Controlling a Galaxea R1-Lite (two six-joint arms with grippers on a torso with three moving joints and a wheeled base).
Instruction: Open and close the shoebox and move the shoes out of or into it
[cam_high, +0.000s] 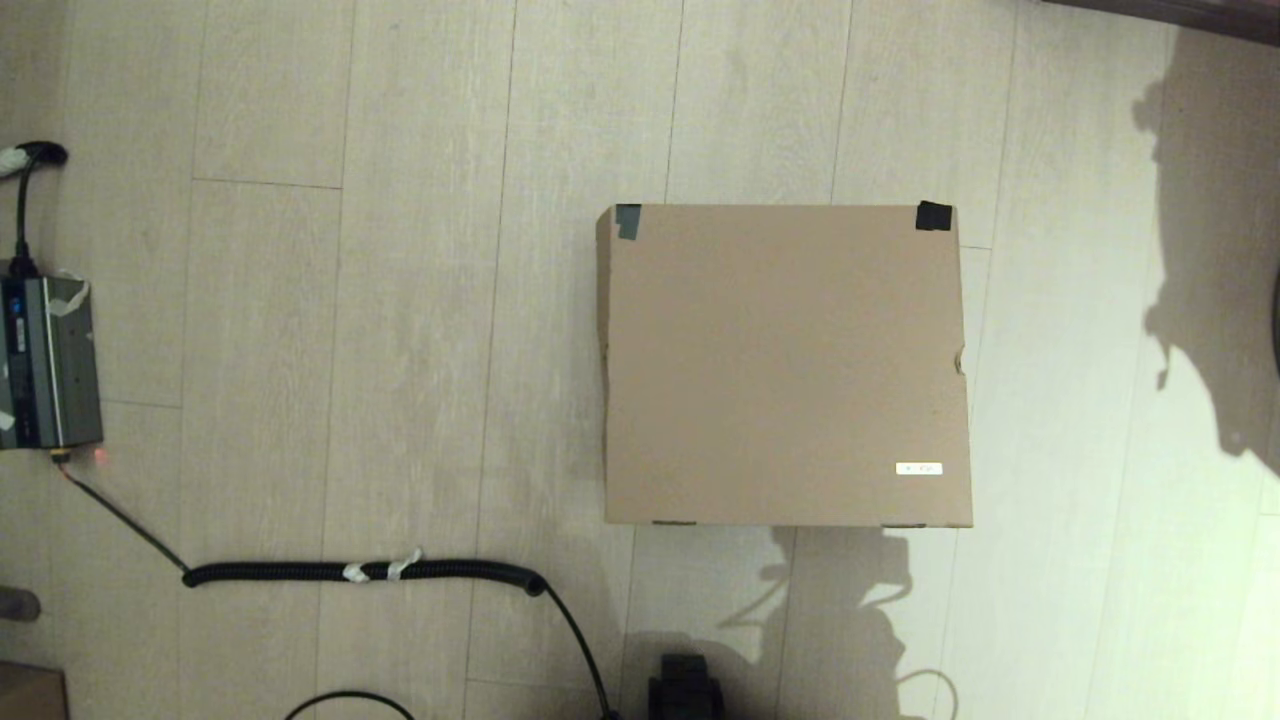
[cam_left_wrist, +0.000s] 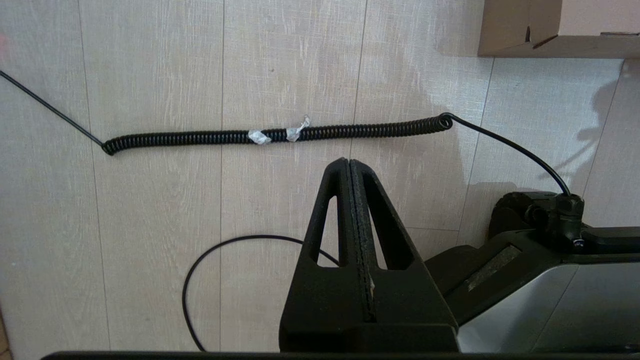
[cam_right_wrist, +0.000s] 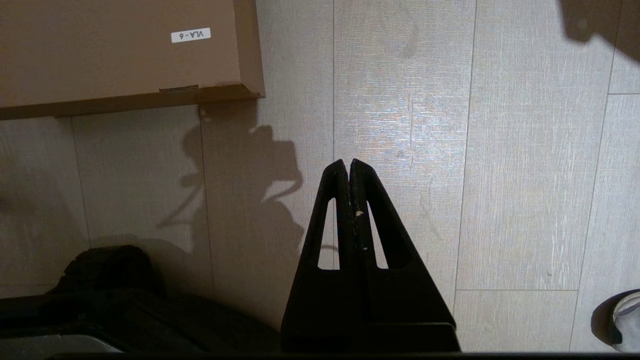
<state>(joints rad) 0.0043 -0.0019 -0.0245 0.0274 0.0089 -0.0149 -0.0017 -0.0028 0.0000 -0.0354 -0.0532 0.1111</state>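
Observation:
The brown cardboard shoebox (cam_high: 785, 365) lies on the floor with its flap lid down, black tape at its two far corners and a small white sticker (cam_high: 918, 468) near the front right. Its near left corner (cam_left_wrist: 555, 27) shows in the left wrist view, its near right corner (cam_right_wrist: 120, 55) in the right wrist view. The shoes are out of view. My left gripper (cam_left_wrist: 349, 161) hangs shut over bare floor, short of the box and to its left. My right gripper (cam_right_wrist: 348, 162) is shut too, over the floor near the box's front right corner. Neither holds anything.
A black coiled cable (cam_high: 365, 571) with white tape lies across the floor left of the box, running to a grey device (cam_high: 45, 360) at the far left. A small brown box corner (cam_high: 30, 692) sits bottom left. The robot's base (cam_high: 685, 688) shows at the bottom edge.

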